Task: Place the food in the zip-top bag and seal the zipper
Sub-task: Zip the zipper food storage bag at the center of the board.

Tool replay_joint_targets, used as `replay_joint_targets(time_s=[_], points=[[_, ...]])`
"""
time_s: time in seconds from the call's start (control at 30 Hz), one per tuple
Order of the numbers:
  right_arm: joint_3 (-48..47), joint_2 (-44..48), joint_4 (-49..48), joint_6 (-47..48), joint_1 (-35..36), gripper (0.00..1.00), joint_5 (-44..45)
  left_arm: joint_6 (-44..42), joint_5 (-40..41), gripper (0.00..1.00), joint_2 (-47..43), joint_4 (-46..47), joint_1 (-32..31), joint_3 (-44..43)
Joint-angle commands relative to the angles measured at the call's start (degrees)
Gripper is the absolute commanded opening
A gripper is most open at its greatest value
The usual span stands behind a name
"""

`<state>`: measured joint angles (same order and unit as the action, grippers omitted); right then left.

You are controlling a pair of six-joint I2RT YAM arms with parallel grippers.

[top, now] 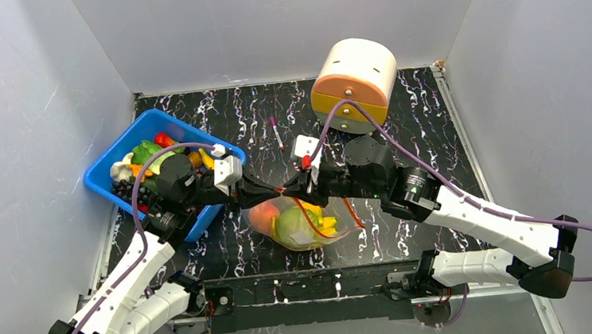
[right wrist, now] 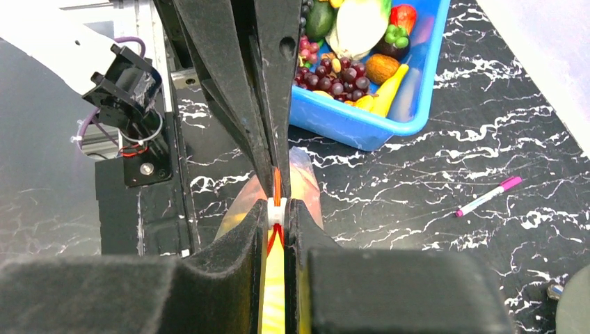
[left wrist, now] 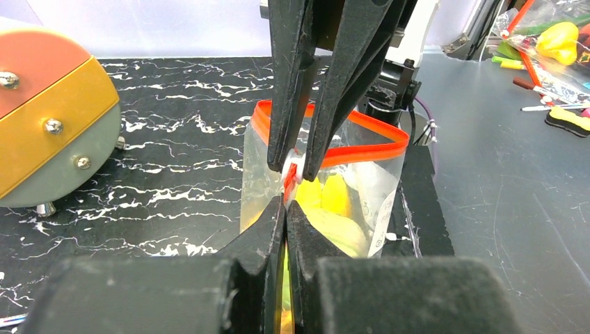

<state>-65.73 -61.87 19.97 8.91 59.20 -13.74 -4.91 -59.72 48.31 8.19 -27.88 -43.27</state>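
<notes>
Gripping the zipper (left wrist: 362, 147) with left hand (top: 271, 191), squeezed fully closed, and right hand (top: 298, 187), likewise pinched, tip to tip. Holding the zip-top bag (top: 306, 234), food (top: 291, 223) inside, up above the table.

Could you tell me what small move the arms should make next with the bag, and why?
Probably the right gripper should draw the white slider along the zipper, away from the left gripper, which anchors the strip. Both grippers are shut on it, food is inside the bag, yet the left wrist view shows the mouth beyond the slider gaping in a loop.
</notes>
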Motion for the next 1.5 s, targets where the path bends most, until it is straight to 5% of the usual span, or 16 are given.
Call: replay_joint_targets(time_s=[0.0, 1.47], points=[[-0.4, 2.3, 5.6, 0.5, -0.2, 0.0, 2.8, -0.2, 1.4, 0.0, -1.6, 3.4, 0.4, -0.6], [0.8, 9.5, 18.2, -0.7, -0.7, 0.0, 12.2, -11.5, 17.3, 0.0, -5.6, -10.4, 0.4, -1.9]])
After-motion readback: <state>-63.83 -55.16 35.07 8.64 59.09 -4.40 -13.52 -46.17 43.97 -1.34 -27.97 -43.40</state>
